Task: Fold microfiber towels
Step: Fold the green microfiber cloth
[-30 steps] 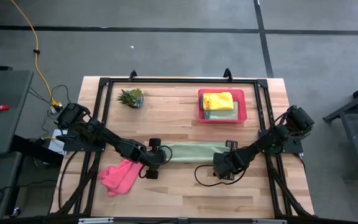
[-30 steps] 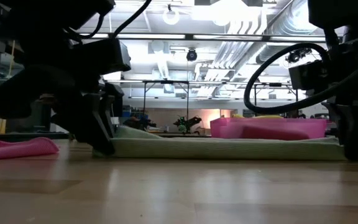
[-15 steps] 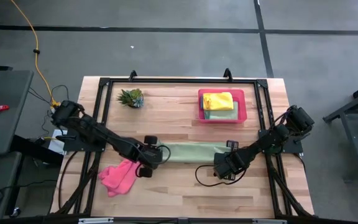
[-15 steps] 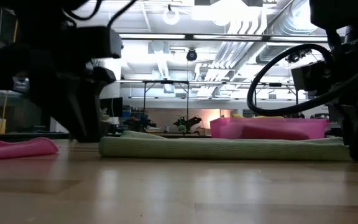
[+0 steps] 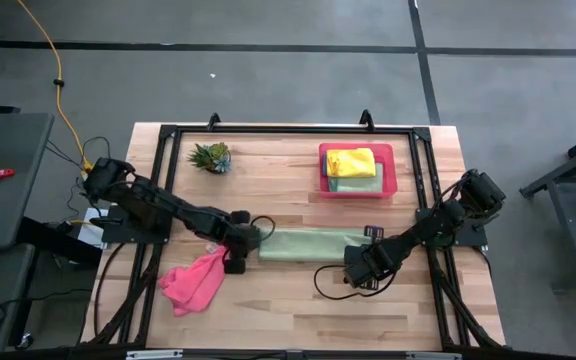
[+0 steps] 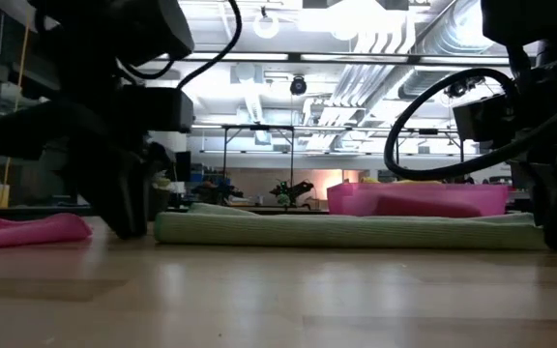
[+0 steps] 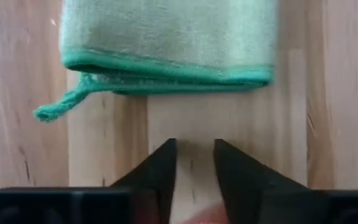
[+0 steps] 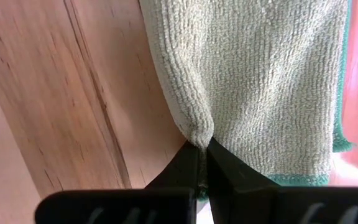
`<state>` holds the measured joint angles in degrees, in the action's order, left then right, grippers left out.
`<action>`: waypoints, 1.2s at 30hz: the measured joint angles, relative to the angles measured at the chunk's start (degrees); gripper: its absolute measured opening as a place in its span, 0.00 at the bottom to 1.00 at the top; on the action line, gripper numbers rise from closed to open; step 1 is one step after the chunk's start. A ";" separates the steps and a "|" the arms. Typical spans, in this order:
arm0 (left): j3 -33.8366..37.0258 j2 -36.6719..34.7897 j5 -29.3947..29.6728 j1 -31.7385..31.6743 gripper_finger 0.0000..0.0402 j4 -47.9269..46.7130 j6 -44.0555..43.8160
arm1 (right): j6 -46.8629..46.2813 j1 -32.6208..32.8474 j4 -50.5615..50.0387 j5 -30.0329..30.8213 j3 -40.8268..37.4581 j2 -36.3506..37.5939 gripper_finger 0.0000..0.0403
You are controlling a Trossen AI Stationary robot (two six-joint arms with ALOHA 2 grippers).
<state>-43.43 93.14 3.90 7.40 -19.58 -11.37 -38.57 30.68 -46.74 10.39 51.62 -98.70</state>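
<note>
Green towel folded into a long strip at mid-bench, between the two grippers; one end pinched by the right gripper, the other lying free just ahead of the left gripper. Pink towel crumpled on the bench beside the left arm, away from its jaws. Yellow towel stacked on another in the tray, well apart from both grippers.

Risks:
- Right jaws closed on only a small fold of cloth at the strip's edge. Likely to slip out under any pull, letting the strip sag or open.
- Loose corner trailing from the strip's free end. Liable to be missed by a re-grasp, leaving layers unevenly caught and the fold skewed.
- Left jaws narrowly parted, holding nothing. Possibly too narrow a gap to take the full thickness of the layered end.

Pose: left arm stretched low across the bench, gripper near the surface and aimed at the strip's free end. Right arm likewise low, gripper down at bench level on the far end of the strip.
</note>
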 joint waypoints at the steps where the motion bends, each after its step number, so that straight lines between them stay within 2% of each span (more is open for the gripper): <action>1: 0.17 -0.02 -0.22 -0.49 0.20 0.72 0.00 | 0.00 0.00 0.02 0.00 0.00 0.00 0.00; 4: 0.33 0.00 -0.45 -1.95 0.06 3.39 0.42 | 0.00 -0.02 0.09 0.00 0.00 0.00 0.00; 6: 0.31 0.09 -1.21 -2.78 0.02 4.18 1.52 | -0.02 -0.02 0.11 0.00 0.00 0.00 0.00; 14: 0.12 3.15 -5.09 -4.39 0.01 5.87 2.13 | -0.04 -0.02 0.13 -0.18 0.07 0.09 0.00; 23: 0.25 3.35 -4.57 -4.02 0.00 8.66 2.57 | 0.00 -0.04 0.15 0.30 -0.04 1.38 0.06; 30: 0.20 3.41 -4.64 -4.02 0.00 8.34 2.55 | -0.26 -0.37 0.06 -0.62 -0.15 4.97 0.22; 36: 0.20 3.45 -4.59 -4.02 0.00 8.23 2.41 | -6.41 -1.27 -1.92 -2.30 -0.15 12.88 0.41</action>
<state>-43.22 96.60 -0.69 3.38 -11.35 -8.96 -44.98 29.40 -48.67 8.09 51.46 -85.81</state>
